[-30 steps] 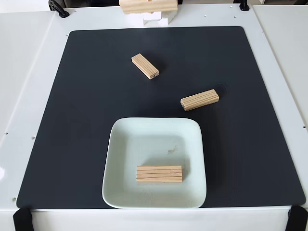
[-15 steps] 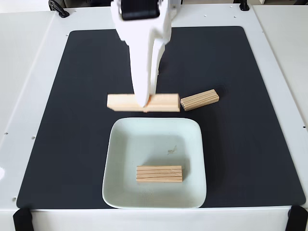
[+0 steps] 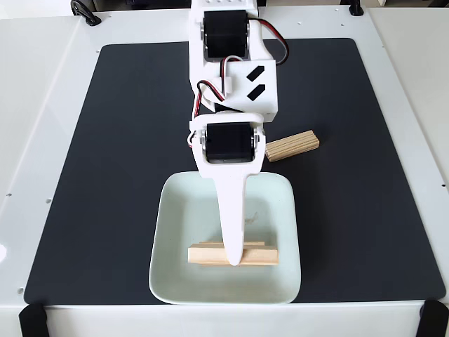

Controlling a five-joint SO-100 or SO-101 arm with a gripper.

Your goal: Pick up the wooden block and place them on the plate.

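Since half a second ago, the carried wooden block [image 3: 233, 255] has travelled from the mat's middle to the near part of the plate [image 3: 175, 210], directly over a second block [image 3: 210, 245] lying there. The gripper [image 3: 235, 257] clamps the carried block at its middle, ends projecting level to either side. For a good placement, lower until the block rests on the one beneath, then open the fingers without dragging sideways. A third block [image 3: 292, 145] lies on the black mat [image 3: 126, 175], behind and to the right of the fingertips. From the far edge the arm reaches toward the camera, wrist pitched down, fingers pointing at the plate.
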